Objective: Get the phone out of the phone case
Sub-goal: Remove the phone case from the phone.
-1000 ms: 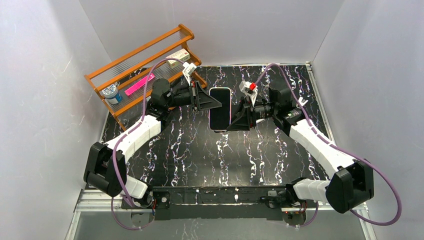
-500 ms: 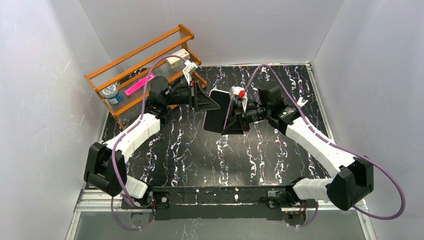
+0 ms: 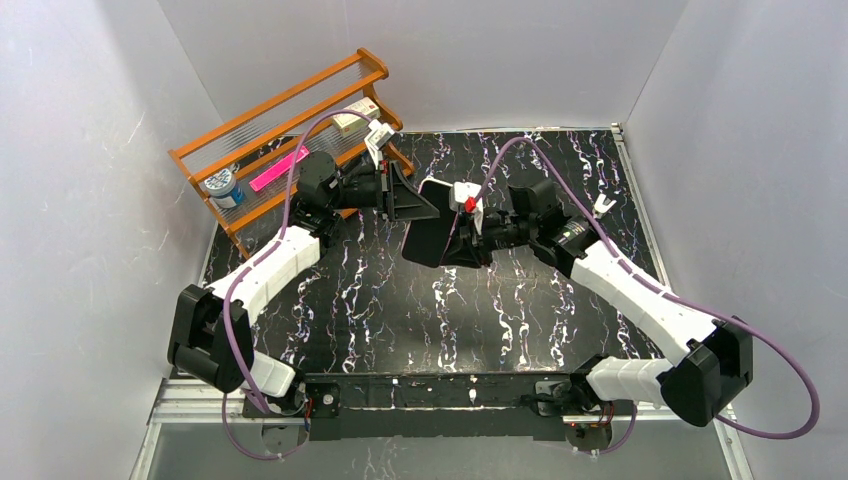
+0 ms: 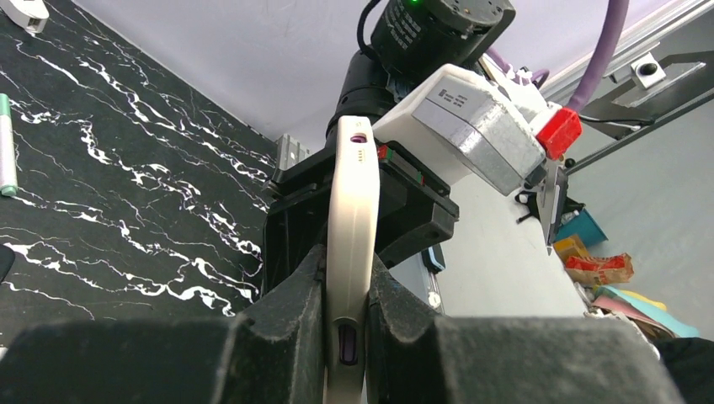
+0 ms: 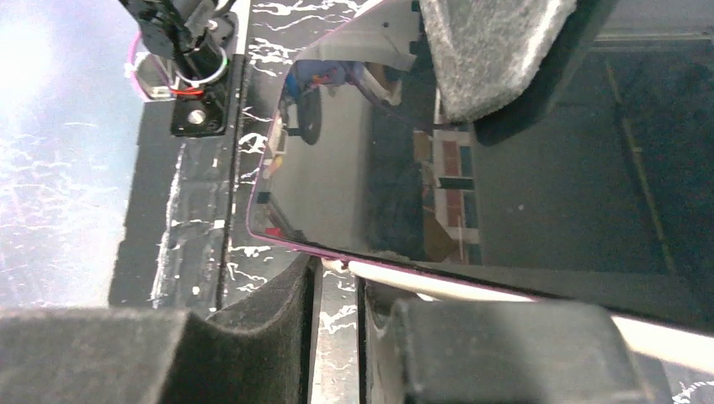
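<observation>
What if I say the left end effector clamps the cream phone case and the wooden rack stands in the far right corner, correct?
No. The top view shows the wooden rack in the far left corner; the left end effector does clamp the cream phone case.

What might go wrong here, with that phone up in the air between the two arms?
The left gripper clamps the phone case near one edge only, so it might slip or twist. The phone hangs above the table; if it pops free suddenly, it could drop.
</observation>
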Available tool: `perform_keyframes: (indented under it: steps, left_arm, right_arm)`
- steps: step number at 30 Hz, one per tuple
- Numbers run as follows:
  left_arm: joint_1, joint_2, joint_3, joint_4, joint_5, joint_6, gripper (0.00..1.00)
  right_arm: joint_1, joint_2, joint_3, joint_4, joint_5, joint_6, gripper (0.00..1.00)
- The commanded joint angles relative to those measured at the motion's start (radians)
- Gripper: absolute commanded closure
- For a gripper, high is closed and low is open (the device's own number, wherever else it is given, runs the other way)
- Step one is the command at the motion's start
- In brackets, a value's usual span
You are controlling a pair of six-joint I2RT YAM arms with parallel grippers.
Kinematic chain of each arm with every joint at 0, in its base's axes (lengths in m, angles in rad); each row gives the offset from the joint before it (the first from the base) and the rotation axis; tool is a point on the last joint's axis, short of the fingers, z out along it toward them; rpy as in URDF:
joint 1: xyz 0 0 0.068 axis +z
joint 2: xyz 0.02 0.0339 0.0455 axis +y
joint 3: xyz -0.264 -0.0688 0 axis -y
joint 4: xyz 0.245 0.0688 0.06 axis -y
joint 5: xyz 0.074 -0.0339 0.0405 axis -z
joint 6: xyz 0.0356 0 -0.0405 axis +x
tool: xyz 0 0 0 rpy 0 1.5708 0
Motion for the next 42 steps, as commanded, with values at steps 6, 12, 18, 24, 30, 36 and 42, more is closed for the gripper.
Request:
perform_keyframes:
  steps: [6, 12, 18, 24, 30, 36, 42]
  left_arm:
    - [-0.040, -0.069, 0.030, 0.041, 0.023, -0.121, 1.00]
    - [-0.034, -0.109, -0.006, 0.040, -0.058, -0.088, 1.00]
    - [-0.008, -0.141, -0.061, -0.002, -0.243, -0.026, 1.00]
    - [-0.005, -0.170, -0.096, -0.100, -0.463, 0.049, 1.00]
    - [-0.005, -0.182, -0.134, -0.110, -0.583, 0.029, 1.00]
    - [-0.005, -0.200, -0.158, -0.110, -0.647, -0.008, 1.00]
    - [-0.006, -0.206, -0.172, -0.086, -0.660, -0.067, 1.00]
  right_arm:
    - [0.003, 0.002, -0.006, 0.156, 0.275, -0.070, 0.99]
    - [-0.003, -0.096, -0.122, 0.319, 0.413, 0.152, 0.82]
    - [-0.007, -0.219, -0.220, 0.336, 0.558, 0.393, 0.45]
    - [-0.008, -0.345, -0.288, 0.316, 0.596, 0.675, 0.27]
    - [-0.008, -0.426, -0.379, 0.477, 0.539, 1.018, 0.28]
    - [-0.007, -0.415, -0.453, 0.662, 0.507, 1.306, 0.32]
    - [-0.008, -0.367, -0.493, 0.768, 0.510, 1.435, 0.35]
